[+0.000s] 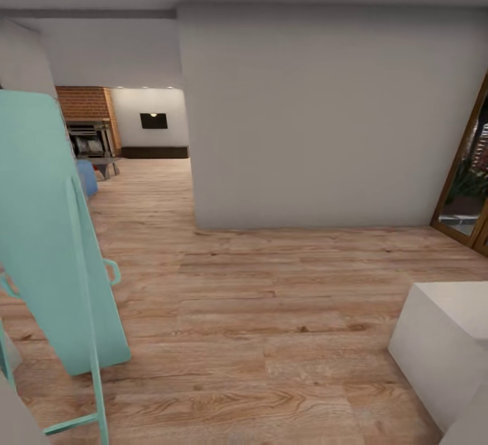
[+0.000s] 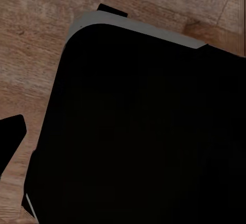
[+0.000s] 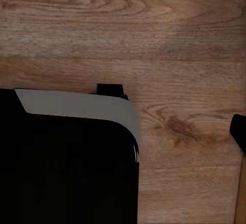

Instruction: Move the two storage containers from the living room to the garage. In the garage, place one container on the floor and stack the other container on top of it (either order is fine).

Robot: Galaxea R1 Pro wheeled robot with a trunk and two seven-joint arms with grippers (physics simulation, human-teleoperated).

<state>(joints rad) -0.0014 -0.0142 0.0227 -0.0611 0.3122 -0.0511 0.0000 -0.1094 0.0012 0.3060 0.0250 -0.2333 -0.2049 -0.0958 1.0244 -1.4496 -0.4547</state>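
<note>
Where the light wood plank floor [image 1: 271, 309] meets a plain grey wall [image 1: 325, 126], a tall mint-green metal stand [image 1: 54, 241] leans at left. A red brick fireplace [image 1: 85, 109] shows far back. Whether either gripper is open or holding anything cannot be told.

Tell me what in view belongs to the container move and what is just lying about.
Belongs to the job:
- light wood plank floor
- brick fireplace of the living room, far off at the left

Just lying about:
- turquoise ironing board, folded upright at the left
- white block at the lower right
- wood-framed glass door
</note>
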